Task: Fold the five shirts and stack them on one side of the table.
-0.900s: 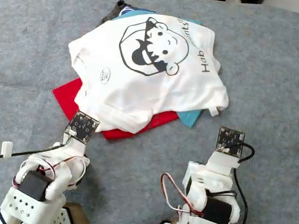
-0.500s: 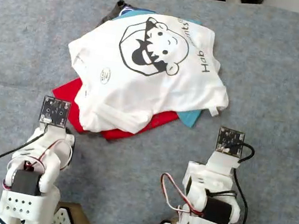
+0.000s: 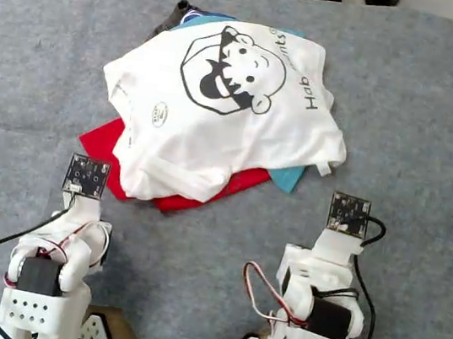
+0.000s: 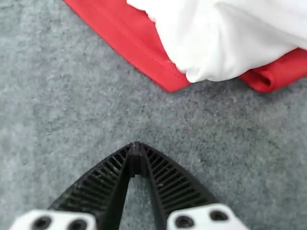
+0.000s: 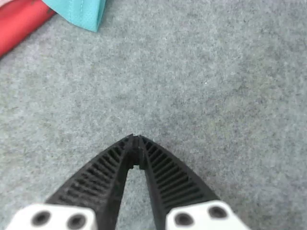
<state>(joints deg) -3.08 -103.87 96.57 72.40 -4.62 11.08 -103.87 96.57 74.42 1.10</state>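
**Shirts heaped mid-table, both grippers empty**

The grey table (image 3: 438,124) bears a crumpled pile. A white shirt (image 3: 227,110) lies on top, over a red shirt (image 3: 103,141), a teal shirt (image 3: 288,177) and a dark shirt (image 3: 174,15). The left gripper (image 4: 135,152), jaws pressed together, hangs near the red hem. The right gripper (image 5: 135,143), likewise closed, hangs near the teal corner.

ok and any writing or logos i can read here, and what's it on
Lettering beside the cartoon on the white shirt: runs into a fold, not readable whole.
Small oval mark on the same shirt: too small to read.
Red shirt and teal shirt: no print shows.
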